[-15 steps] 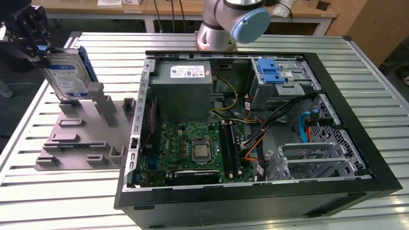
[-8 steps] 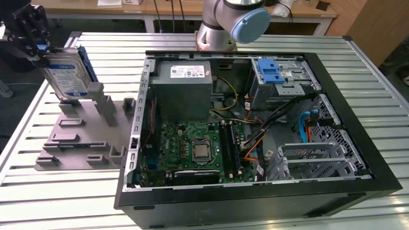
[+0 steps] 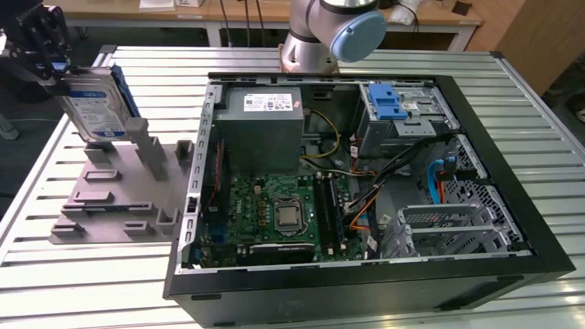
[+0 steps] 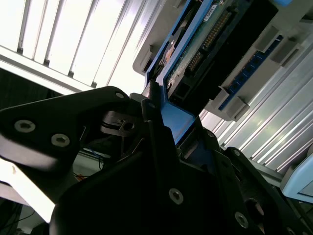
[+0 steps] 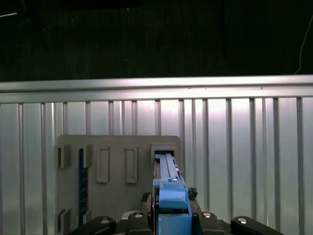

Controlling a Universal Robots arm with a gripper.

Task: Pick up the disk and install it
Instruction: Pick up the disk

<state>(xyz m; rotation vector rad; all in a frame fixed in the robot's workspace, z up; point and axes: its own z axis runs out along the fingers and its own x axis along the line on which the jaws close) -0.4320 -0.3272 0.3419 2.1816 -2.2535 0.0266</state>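
One broad table (image 3: pixel 92 288) of ribbed, shiny aluminium slats is carrying everything. An open black computer case (image 3: pixel 512 274) is lying on it, boxy and matte, showing a grey sheet-metal power supply (image 3: pixel 265 130) and a green motherboard (image 3: pixel 274 212). Just beside the case, at the exterior view's left, a flat grey plastic fixture (image 3: pixel 109 205) with rectangular slots and upright posts is resting on the slats. Above its far end the disk (image 3: pixel 94 106) is standing on edge, a thin silver rectangle with a blue-and-white label and a blue plastic frame; whether its lower edge is touching the fixture cannot be told. The black, angular gripper (image 3: pixel 57 68) is clamping the disk's top edge, its fingers (image 4: pixel 156 122) pressing on the blue frame.
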